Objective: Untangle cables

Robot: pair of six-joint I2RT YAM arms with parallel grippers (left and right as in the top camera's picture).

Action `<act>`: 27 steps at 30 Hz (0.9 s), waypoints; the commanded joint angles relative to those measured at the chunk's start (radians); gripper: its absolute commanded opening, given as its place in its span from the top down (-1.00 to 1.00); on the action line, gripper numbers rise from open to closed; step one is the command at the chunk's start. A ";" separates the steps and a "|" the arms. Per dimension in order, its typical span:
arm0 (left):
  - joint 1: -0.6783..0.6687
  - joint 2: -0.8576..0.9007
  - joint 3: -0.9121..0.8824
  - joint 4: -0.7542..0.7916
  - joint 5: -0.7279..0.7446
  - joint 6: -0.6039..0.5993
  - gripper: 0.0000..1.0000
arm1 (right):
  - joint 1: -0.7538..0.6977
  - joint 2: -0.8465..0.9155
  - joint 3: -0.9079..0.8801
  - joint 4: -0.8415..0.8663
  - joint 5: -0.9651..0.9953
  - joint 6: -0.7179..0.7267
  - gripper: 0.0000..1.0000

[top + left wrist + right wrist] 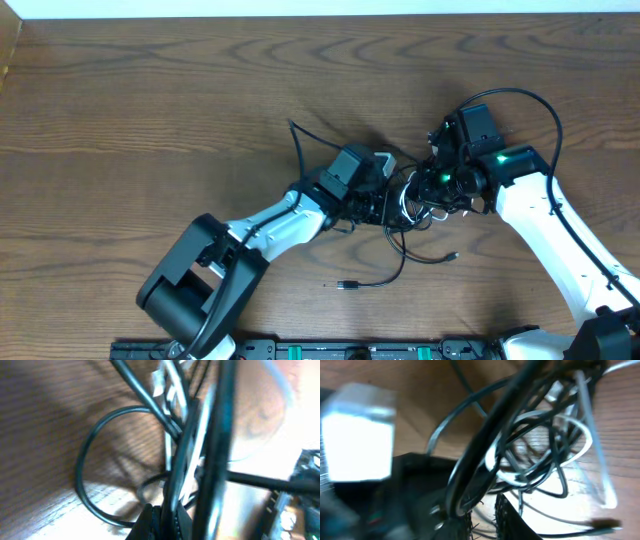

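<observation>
At the middle of the bench, the cables lie knotted between both arms, though from overhead some strands can be followed. Two black ends trail free toward the robot's side, both tipped with plugs. The right wrist view picks out the white cable, looped through black ones and visible from above too. Left claw is pressed together, pinching a black cable; that view is blurred. Right claw shows a thin gap with a black strand across it; whether it grips, I cannot tell.
</observation>
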 commanded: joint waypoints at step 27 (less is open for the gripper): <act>0.404 -0.057 -0.006 0.354 0.848 0.046 0.85 | -0.201 0.293 0.022 0.063 0.085 -0.031 0.84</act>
